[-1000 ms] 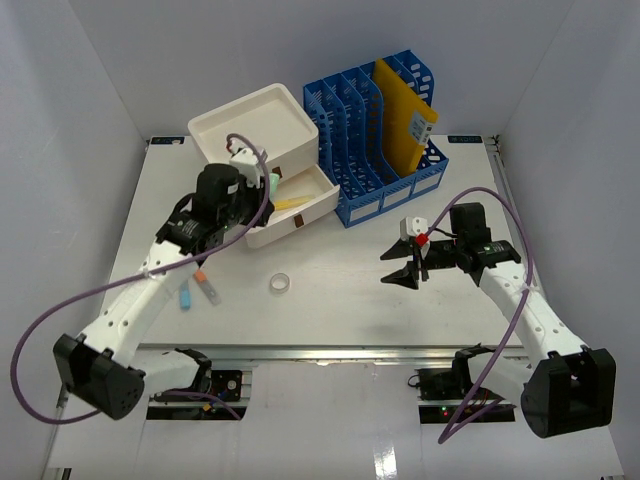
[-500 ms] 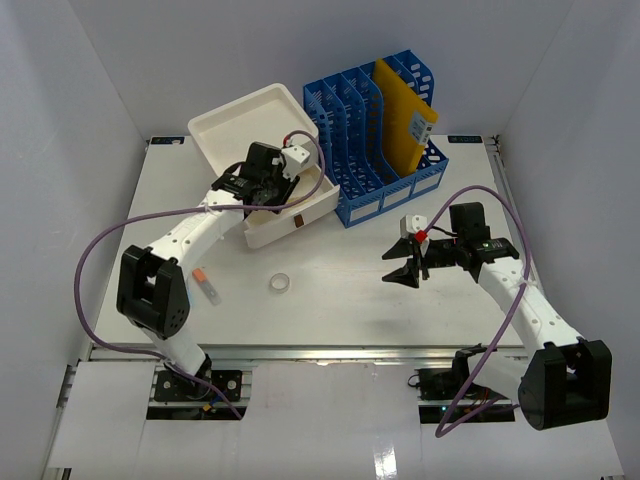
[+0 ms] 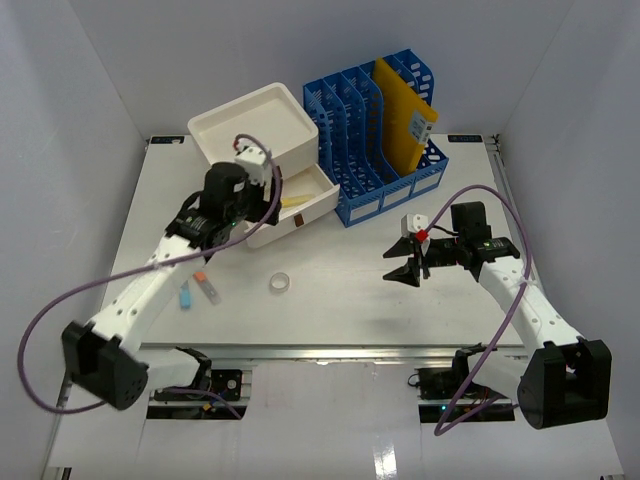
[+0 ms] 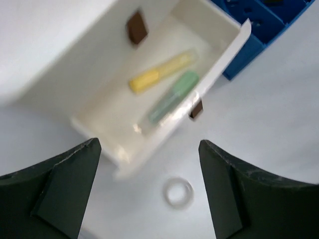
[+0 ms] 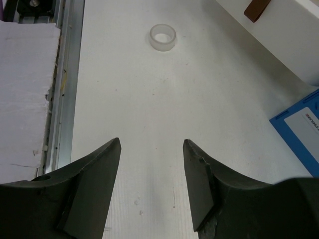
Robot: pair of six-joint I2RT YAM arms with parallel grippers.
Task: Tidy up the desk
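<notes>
- The desk [image 3: 340, 320] carries everything here.
- A blue file rack [image 3: 350, 120] stands upright at its far edge, ready to take folders.
- The white drawer box [image 3: 255, 125] sits beside the rack, its drawer pulled out to take pens.
- The left gripper [image 4: 148, 144] hangs over the drawer, jaws wide apart and empty.
- The right gripper [image 5: 151, 142] is parted and empty, toward the right edge.
- A tape ring [image 3: 281, 284] lies loose near the front edge.

- A robot lab's test cell is what I'm looking at: plain white panel walls [image 3: 70, 130] are boxing in the large flat white desk [image 3: 330, 320].
- A white-and-black jointed left arm [image 3: 150, 285] and right arm [image 3: 525, 300] are trailing purple cables [image 3: 30, 335] beside the metal front rail [image 3: 330, 352].
</notes>
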